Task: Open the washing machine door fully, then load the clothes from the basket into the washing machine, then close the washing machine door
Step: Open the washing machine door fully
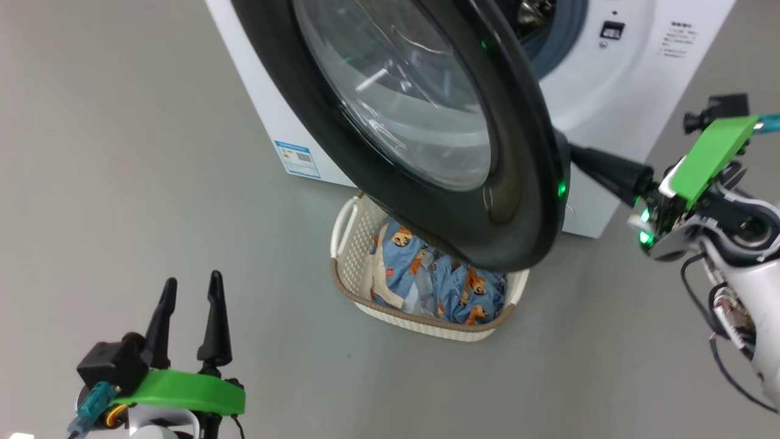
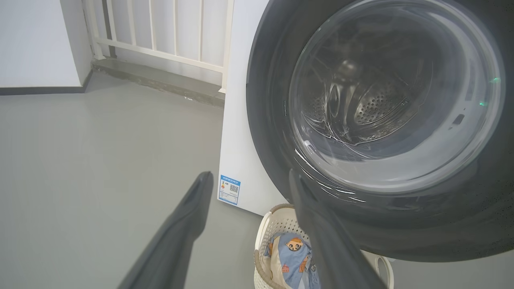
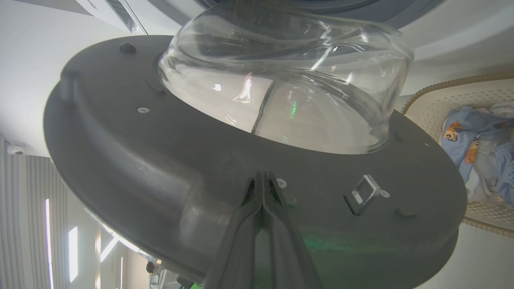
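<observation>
The washing machine (image 1: 609, 91) stands at the top, white. Its round black washing machine door (image 1: 341, 140) is swung partway out over the basket (image 1: 356, 244), glass window (image 1: 402, 91) toward me. Light blue clothes (image 1: 451, 280) with bear faces lie in the basket. My right gripper (image 1: 579, 157) is shut, empty, its tips against the door's dark grey inner face (image 3: 160, 160) just below the glass bowl (image 3: 281, 80); the tips of the right gripper (image 3: 263, 175) touch it. My left gripper (image 1: 191, 283) hangs open at lower left, away from the basket; the left gripper (image 2: 249, 176) frames the door (image 2: 269, 120) and basket (image 2: 277, 216).
Grey floor lies all round. A blue label (image 2: 229, 189) sits low on the washer's side. A white railing (image 2: 160, 36) on a raised ledge (image 2: 160, 80) runs behind, with a pale wall (image 2: 36, 40) to its left. Cables (image 1: 719, 360) hang from my right forearm.
</observation>
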{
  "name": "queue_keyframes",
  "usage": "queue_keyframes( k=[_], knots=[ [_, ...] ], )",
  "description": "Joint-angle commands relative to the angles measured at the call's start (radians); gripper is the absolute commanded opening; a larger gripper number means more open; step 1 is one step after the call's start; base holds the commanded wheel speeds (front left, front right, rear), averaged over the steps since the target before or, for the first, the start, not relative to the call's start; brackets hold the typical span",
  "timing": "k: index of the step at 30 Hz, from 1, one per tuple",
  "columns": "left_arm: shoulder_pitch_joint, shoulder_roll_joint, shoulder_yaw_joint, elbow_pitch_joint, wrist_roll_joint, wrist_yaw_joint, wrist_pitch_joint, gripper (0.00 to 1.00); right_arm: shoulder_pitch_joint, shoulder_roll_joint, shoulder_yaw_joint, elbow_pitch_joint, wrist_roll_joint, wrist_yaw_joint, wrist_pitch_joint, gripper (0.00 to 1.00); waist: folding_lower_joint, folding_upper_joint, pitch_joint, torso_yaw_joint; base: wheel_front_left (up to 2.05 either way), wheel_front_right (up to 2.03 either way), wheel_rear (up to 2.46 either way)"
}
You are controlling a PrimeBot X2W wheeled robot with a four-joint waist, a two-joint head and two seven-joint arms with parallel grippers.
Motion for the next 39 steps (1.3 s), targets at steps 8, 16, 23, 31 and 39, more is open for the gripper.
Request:
queue_keyframes(
  k=[8,16,23,31,39],
  knots=[
    [0.016,0.031,0.032,-0.003,0.013,0.001,-0.006,1.0,0.072,0.046,0.004,-0.045,0.009,0.005,0.045,0.0,0.0002,0.0,-0.05,0.063,0.0,0.0,0.0],
    [0.033,0.035,0.035,0.01,0.024,0.001,-0.006,1.0,0.132,0.065,-0.007,-0.067,0.015,0.005,0.086,0.0,0.0002,0.0,-0.093,0.117,0.0,0.0,0.0],
    [0.041,0.044,0.029,0.022,0.028,0.001,-0.006,1.0,0.179,0.086,-0.017,-0.078,0.007,0.005,0.099,0.0,0.0002,0.0,-0.124,0.174,0.0,0.0,0.0],
    [0.068,0.052,0.059,-0.005,0.022,0.009,-0.006,1.0,0.155,0.138,0.002,-0.068,-0.017,0.005,0.138,0.0,0.0002,0.0,-0.11,0.189,0.0,0.0,0.0],
    [0.087,0.046,0.081,-0.033,0.018,0.018,-0.006,1.0,0.119,0.173,0.015,-0.044,-0.038,0.005,0.167,0.0,0.0002,0.0,-0.097,0.196,0.0,0.0,0.0]
  ],
)
